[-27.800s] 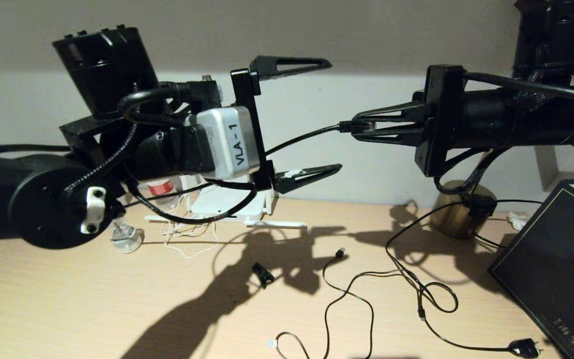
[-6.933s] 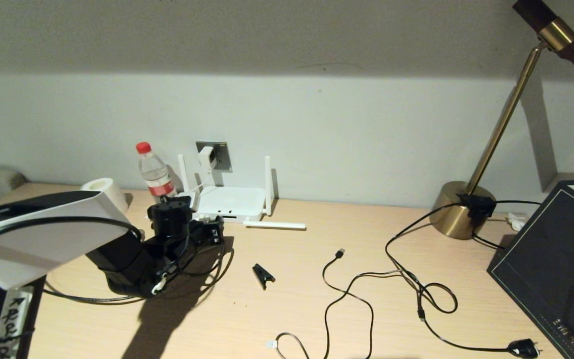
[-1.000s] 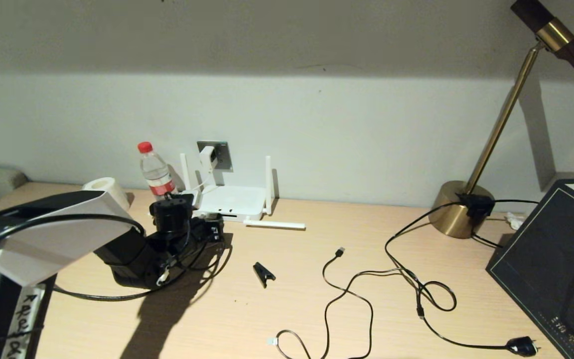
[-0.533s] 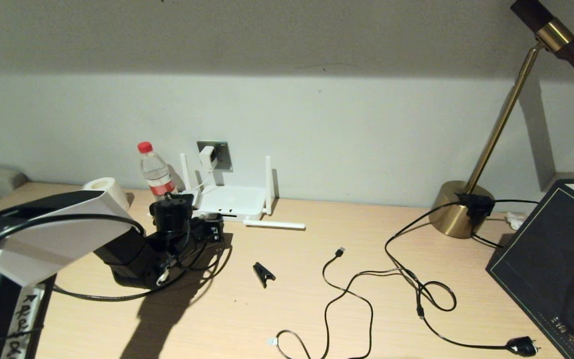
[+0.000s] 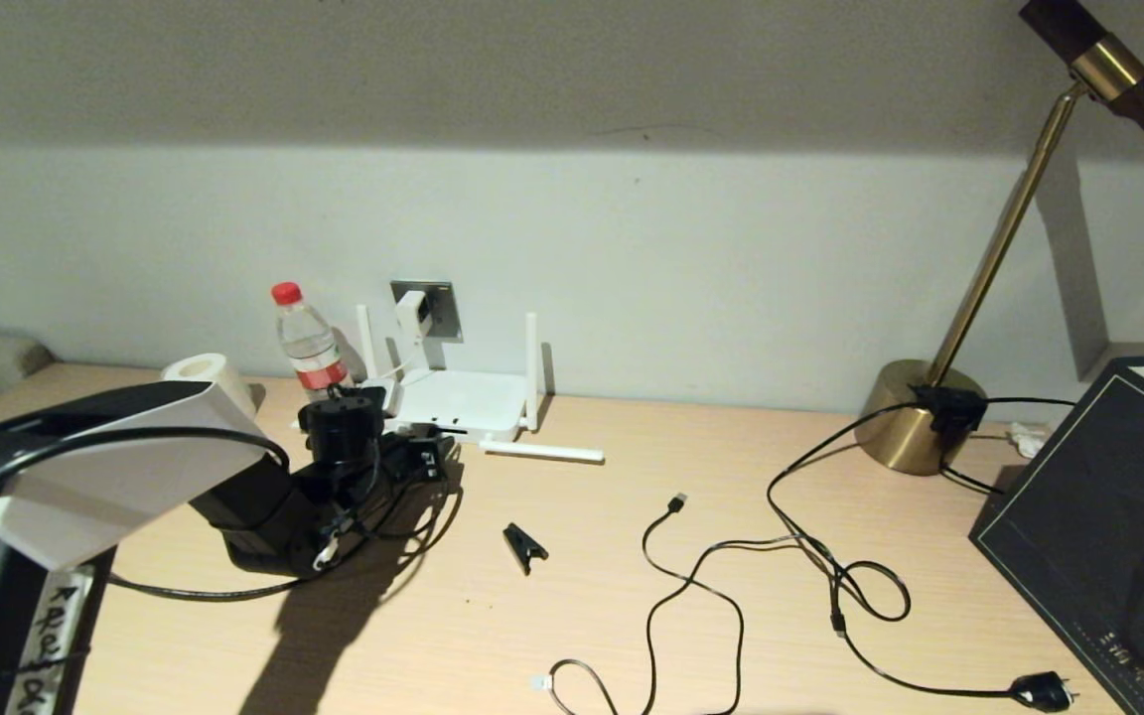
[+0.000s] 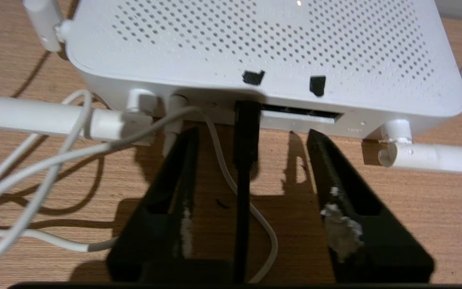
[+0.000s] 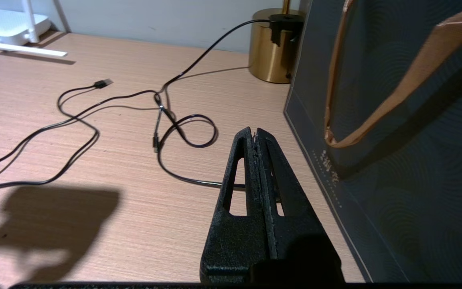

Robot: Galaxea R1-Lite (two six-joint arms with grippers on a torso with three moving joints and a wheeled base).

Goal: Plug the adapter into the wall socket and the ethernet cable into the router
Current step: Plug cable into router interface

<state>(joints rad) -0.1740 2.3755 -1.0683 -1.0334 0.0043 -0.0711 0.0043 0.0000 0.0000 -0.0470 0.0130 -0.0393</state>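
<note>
The white router (image 5: 458,400) (image 6: 255,44) lies against the wall under the grey wall socket (image 5: 441,306). The white adapter (image 5: 411,313) sits in that socket, and its white cord (image 6: 54,160) runs down to the router. The black ethernet cable (image 6: 246,132) has its end in a dark port on the router's front edge and runs back between my fingers, untouched. My left gripper (image 6: 253,134) (image 5: 425,452) is open just in front of that port. My right gripper (image 7: 254,130) is shut on nothing, low over the table beside a dark bag.
A water bottle (image 5: 306,343) and a paper roll (image 5: 205,372) stand left of the router. A black clip (image 5: 524,546), a thin USB cable (image 5: 676,596), a lamp cord with plug (image 5: 1044,690), the brass lamp base (image 5: 920,417) and the dark bag (image 5: 1098,516) are to the right.
The left gripper has edged slightly toward the router, and the router with its flat-lying antenna has shifted a little to the left. Much earlier, the right gripper held the cable end in the air.
</note>
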